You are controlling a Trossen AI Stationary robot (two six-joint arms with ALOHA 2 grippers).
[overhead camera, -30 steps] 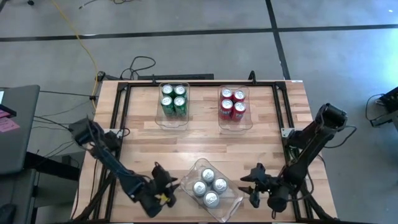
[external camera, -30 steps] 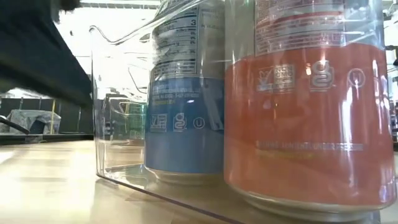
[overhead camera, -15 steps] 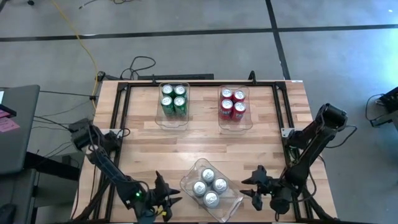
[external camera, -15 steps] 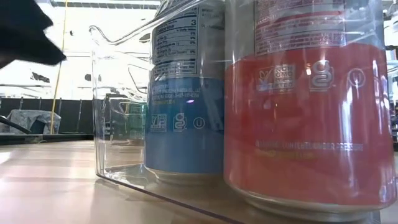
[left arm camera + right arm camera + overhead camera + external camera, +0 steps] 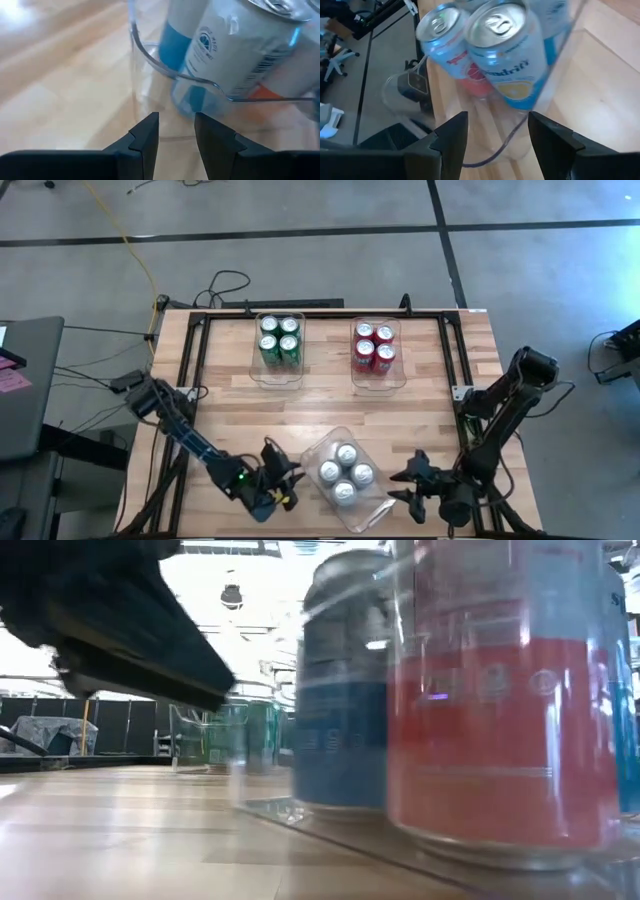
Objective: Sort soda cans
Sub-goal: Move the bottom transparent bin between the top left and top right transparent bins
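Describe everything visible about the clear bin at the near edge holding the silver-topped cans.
The near clear bin is transparent plastic, rectangular with rounded corners and a curved rim, lying skewed on the wooden table. Inside stand four silver-topped cans, upright and packed together. The left tool sits right at its wall, fingers narrowly parted; the right tool waits open nearby.

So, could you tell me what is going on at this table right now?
The cans are sorted into three clear bins: green cans in one far bin, red cans in the other, silver cans in the near bin. The left gripper is at the near bin's left wall, fingers slightly apart and holding nothing. The right gripper is open beside the bin's right end.
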